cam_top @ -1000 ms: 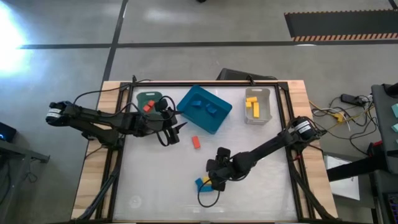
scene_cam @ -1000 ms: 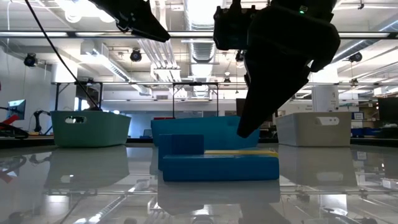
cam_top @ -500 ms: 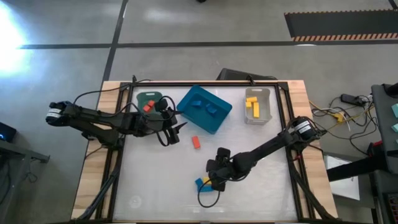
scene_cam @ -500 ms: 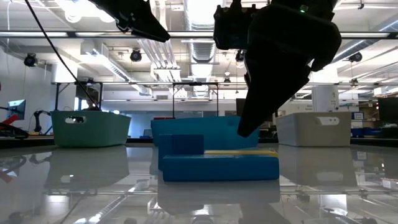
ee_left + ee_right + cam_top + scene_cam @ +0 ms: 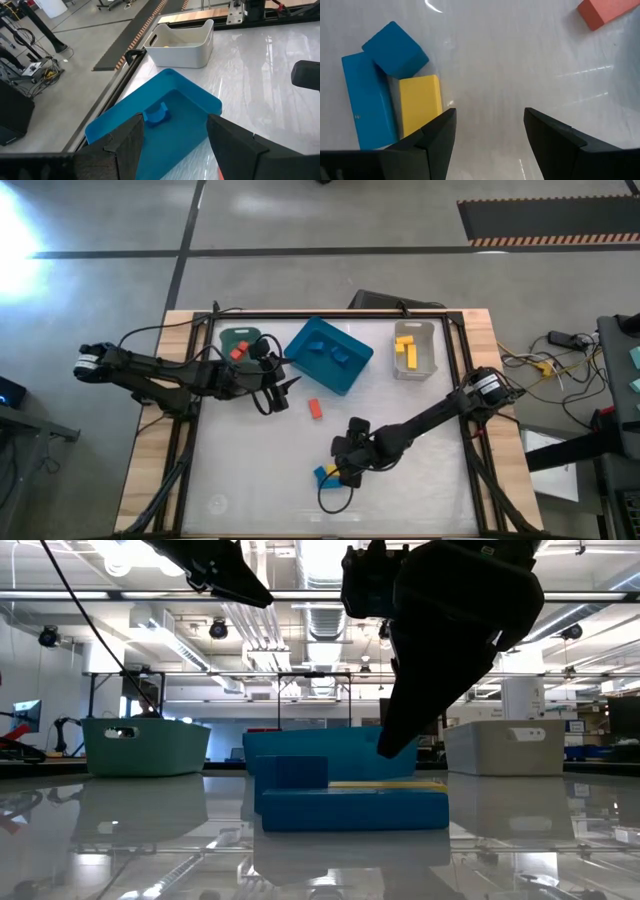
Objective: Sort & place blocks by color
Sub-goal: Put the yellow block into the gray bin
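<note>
A blue cube (image 5: 395,50), a blue bar (image 5: 367,102) and a yellow block (image 5: 420,105) lie together on the white table near its front (image 5: 325,473). My right gripper (image 5: 490,142) hangs open just beside them, slanting down, with bare table between its fingers. A red block (image 5: 314,409) lies alone at mid-table. My left gripper (image 5: 288,395) stands open in the air by the blue bin (image 5: 165,115), which holds blue blocks (image 5: 156,114).
Along the far side stand a green bin (image 5: 240,340) with red blocks, the blue bin (image 5: 328,355) and a grey bin (image 5: 414,350) with yellow blocks. A dark cable loop (image 5: 335,498) hangs from my right arm near the front edge. A black frame (image 5: 470,410) borders the table.
</note>
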Robot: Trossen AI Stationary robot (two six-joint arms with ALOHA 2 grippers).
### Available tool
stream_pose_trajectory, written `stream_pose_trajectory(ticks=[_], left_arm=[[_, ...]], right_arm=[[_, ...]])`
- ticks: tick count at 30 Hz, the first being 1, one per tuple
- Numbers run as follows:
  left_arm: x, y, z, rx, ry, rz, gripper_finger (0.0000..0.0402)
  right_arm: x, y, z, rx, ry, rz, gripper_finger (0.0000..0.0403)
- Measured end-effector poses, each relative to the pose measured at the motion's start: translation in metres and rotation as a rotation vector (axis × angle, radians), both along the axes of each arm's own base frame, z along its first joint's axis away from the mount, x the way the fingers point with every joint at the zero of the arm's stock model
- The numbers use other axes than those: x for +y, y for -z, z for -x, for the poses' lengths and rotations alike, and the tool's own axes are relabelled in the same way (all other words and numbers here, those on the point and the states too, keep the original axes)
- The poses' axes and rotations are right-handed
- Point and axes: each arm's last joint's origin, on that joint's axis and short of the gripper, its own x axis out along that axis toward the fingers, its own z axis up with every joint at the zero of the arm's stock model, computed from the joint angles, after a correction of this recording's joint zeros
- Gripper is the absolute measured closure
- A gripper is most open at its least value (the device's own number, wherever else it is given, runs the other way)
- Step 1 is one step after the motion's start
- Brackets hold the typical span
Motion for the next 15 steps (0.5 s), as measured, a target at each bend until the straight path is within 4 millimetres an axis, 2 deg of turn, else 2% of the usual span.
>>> stream_pose_trajectory(ticks=[8, 15], left_arm=[[0.0000, 0.0012, 0.0002, 0.004, 0.000, 0.000, 0.0201], [0.0001, 0.0038, 0.0006, 0.012, 0.000, -0.001, 0.0201]], right_arm=[[-0.0001, 0.0003, -0.0003, -0.009, 0.008, 0.002, 0.0179], [-0.0007, 0.0089, 0.0010, -0.042, 0.011, -0.014, 0.0179]])
